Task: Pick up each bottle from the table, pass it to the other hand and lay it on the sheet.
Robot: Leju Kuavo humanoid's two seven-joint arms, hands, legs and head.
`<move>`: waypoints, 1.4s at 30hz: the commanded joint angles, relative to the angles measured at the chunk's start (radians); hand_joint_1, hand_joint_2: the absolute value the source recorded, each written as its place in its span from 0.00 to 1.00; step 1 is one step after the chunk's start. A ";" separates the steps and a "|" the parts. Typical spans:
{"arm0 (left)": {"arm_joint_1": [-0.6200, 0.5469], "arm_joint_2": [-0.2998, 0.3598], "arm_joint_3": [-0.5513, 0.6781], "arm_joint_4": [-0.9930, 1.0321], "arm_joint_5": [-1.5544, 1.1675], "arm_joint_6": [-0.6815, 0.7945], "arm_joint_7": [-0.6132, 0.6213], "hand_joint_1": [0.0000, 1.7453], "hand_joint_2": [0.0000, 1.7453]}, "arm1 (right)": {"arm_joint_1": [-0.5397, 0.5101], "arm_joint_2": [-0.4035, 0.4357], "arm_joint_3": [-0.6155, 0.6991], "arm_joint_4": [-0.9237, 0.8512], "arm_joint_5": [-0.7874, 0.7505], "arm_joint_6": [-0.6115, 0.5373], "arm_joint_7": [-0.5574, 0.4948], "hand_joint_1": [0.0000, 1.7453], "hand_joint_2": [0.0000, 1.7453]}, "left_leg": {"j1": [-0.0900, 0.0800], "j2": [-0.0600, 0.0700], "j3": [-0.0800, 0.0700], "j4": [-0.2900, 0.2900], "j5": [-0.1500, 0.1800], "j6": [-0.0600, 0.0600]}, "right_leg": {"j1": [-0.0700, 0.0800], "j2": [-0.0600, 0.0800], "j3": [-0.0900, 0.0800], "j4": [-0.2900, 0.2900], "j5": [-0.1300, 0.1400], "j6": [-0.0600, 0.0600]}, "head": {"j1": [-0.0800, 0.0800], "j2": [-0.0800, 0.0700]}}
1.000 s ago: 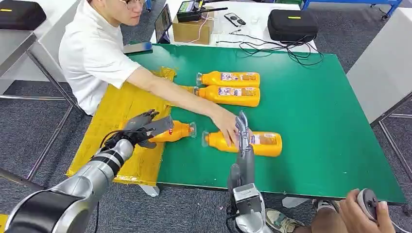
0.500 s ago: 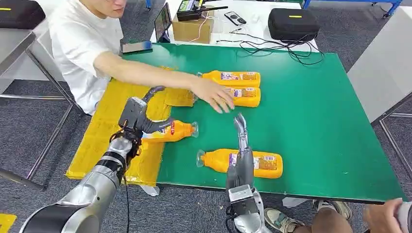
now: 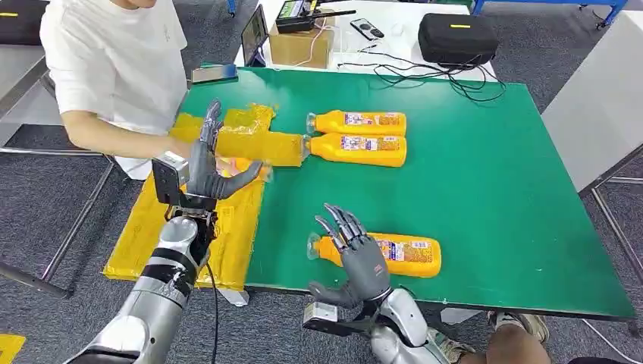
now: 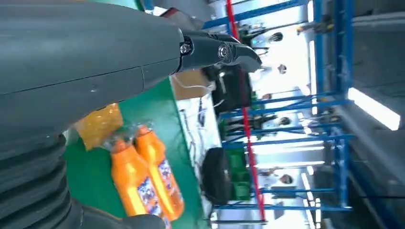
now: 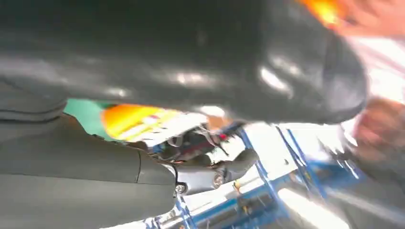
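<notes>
Raised and spread since the earlier frame, the left hand point(image 3: 205, 163) is lifted off the sheet, and nothing is held in it.

Behind its palm a person's forearm point(image 3: 125, 139) is reached across the yellow sheet point(image 3: 163, 220) (something orange is hidden there). The right hand point(image 3: 356, 258) is spread too, hovering just before the near bottle point(image 3: 402, 255); two more bottles point(image 3: 360, 136) are laid side by side beyond it on the green table point(image 3: 493, 189).

left hand point(image 3: 206, 171) hides a bottle point(image 3: 241, 166); right wrist view blurred.
</notes>
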 commanded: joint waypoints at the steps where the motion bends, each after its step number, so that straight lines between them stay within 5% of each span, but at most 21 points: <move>1: 0.203 0.015 -0.140 -0.340 0.003 0.038 0.032 0.00 1.00 | -0.121 -0.096 -0.127 0.245 0.173 0.052 0.175 0.00 1.00 | 0.000 0.003 0.004 -0.001 -0.002 0.000 | 0.000 0.002 0.004 -0.001 -0.001 -0.002 | 0.000 0.000; 27: 0.285 0.024 -0.210 -0.422 -0.008 0.051 0.030 0.00 1.00 | -0.148 -0.109 -0.166 0.269 0.260 0.096 0.233 0.00 1.00 | 0.000 0.004 0.004 0.000 -0.003 -0.001 | 0.001 0.002 0.003 -0.001 -0.002 -0.003 | 0.000 0.000; 34: 0.334 0.045 -0.224 -0.496 -0.013 0.038 0.070 0.00 1.00 | -0.161 -0.114 -0.122 0.267 0.282 0.304 0.316 0.00 1.00 | 0.000 0.005 0.003 0.000 -0.003 -0.001 | 0.001 0.003 0.001 -0.001 -0.001 -0.002 | 0.000 0.000; 42: 0.394 0.053 -0.218 -0.591 -0.030 0.001 0.117 0.00 1.00 | -0.080 -0.282 -0.053 -0.016 0.348 0.480 0.461 0.00 1.00 | 0.000 0.001 0.005 0.000 -0.002 -0.001 | 0.001 -0.001 0.005 -0.002 -0.002 -0.002 | 0.000 0.000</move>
